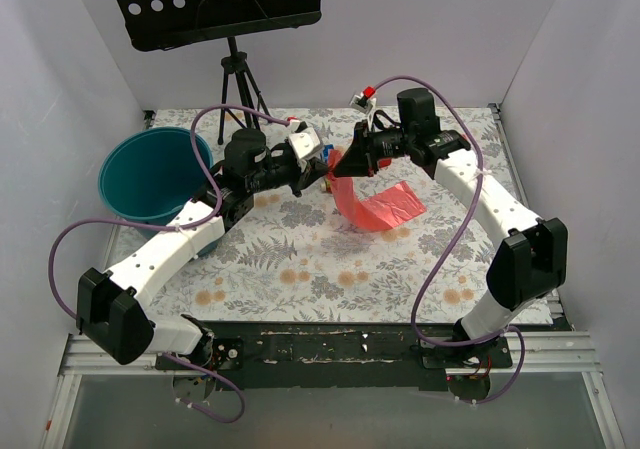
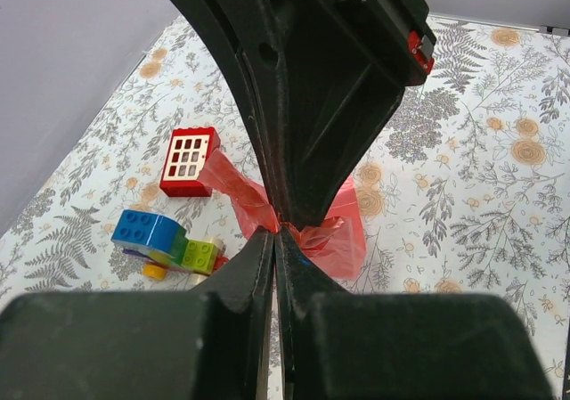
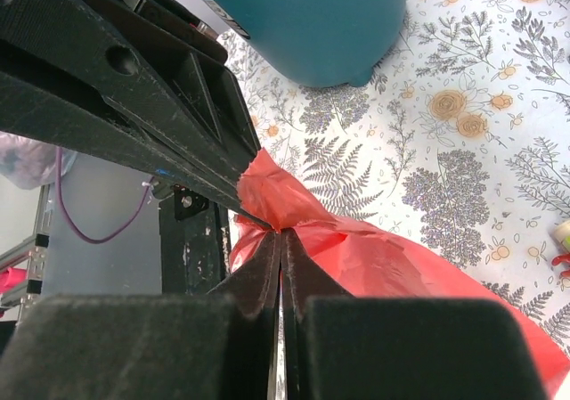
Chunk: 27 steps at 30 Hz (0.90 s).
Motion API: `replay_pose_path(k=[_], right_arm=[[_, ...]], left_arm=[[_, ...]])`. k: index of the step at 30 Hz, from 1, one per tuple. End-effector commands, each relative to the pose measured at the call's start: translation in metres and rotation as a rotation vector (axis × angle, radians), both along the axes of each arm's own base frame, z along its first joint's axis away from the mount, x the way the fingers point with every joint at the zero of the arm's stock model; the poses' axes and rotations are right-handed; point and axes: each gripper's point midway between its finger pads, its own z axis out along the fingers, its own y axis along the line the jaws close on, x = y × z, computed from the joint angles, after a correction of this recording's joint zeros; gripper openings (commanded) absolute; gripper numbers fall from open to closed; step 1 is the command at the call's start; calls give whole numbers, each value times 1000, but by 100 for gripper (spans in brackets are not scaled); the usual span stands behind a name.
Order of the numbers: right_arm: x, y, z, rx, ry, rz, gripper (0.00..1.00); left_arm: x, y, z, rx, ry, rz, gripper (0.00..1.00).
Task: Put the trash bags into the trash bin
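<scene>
Left gripper (image 2: 276,229) and right gripper (image 3: 279,232) both pinch tight on one end of the pink-red trash bag (image 1: 385,207), mid-table. Its long way trails off to the right, away from the teal bin (image 1: 150,174).

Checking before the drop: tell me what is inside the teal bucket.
The top view shows only bare teal wall and floor inside the trash bin; nothing lies in it. Its near inner wall is hidden behind the rim.

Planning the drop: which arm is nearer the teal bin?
Left. The left arm passes right beside the bin; the right arm stands well off to the right, beyond the pink bag.
</scene>
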Motion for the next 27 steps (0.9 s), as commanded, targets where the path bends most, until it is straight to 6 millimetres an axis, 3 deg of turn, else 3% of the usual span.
replay_pose_path(k=[1, 9, 17, 18, 20, 23, 27], right_arm=[[6, -1, 20, 42, -74, -2, 1], [39, -45, 7, -27, -87, -201, 1], [34, -38, 18, 40, -47, -141, 2], [32, -33, 20, 46, -31, -132, 20], [25, -25, 23, 56, -17, -102, 38], [18, -14, 23, 68, -3, -60, 47], [14, -8, 19, 65, 18, -38, 47]], left_arm=[[-6, 3, 15, -7, -63, -14, 0], [0, 15, 5, 58, -122, 29, 0], [1, 11, 9, 38, -123, 16, 0], [1, 11, 10, 33, -123, 17, 0], [1, 9, 12, 23, -131, 11, 0], [1, 8, 12, 21, -128, 3, 0], [1, 6, 17, 11, -131, 0, 0]])
